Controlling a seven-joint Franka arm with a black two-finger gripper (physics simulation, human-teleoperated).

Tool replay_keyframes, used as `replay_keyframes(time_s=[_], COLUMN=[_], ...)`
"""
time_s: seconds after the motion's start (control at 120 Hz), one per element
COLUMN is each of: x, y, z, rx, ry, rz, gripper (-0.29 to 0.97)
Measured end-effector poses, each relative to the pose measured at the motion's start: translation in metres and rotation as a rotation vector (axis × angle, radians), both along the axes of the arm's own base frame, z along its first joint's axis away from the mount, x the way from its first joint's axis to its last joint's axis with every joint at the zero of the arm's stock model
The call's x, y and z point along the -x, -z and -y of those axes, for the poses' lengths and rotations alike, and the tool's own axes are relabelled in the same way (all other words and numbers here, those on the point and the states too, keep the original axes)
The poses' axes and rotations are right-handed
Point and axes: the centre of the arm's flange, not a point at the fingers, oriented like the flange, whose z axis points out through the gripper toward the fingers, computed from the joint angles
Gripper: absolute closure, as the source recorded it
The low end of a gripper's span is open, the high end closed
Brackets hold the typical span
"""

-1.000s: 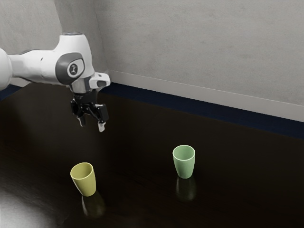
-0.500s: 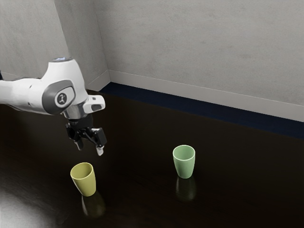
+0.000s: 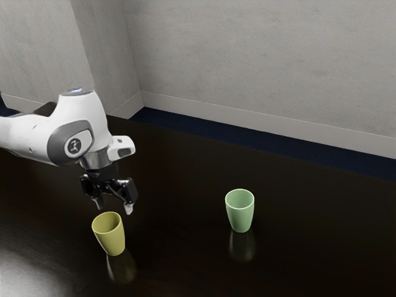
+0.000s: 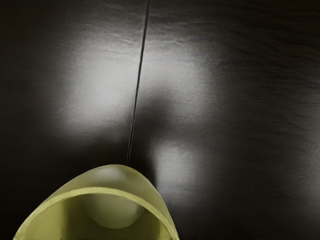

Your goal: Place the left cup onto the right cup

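Pincer (image 3: 112,206) spread apart just above smooth tapered yellow cup (image 3: 109,233); green cup (image 3: 239,210) upright on glossy dark table (image 3: 303,247).

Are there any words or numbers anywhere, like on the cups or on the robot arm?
There are no words or numbers that can be read.
On the arm's grey round cap: one tiny white mark, too small to read.
On the yellow cup and the green cup: nothing, both are plain.
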Motion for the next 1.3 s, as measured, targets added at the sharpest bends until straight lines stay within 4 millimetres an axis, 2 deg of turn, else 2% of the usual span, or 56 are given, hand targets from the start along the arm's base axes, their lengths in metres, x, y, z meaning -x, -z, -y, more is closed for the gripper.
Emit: replay_keyframes(time_s=[0.242,0.575,0.792,0.992,1.3], x=[0.004,0.012,0.012,0.008,0.005], y=[0.005,0.02,0.026,0.043,0.052], z=[0.011,0.012,0.012,0.014,0.016], rx=[-0.014,-0.021,-0.025,-0.037,-0.04], ry=[-0.035,-0.091,-0.121,-0.138,-0.163], rz=[-0.012,-0.034,-0.035,-0.039,-0.033], gripper=[0.02,0.02,0.03,0.04,0.04])
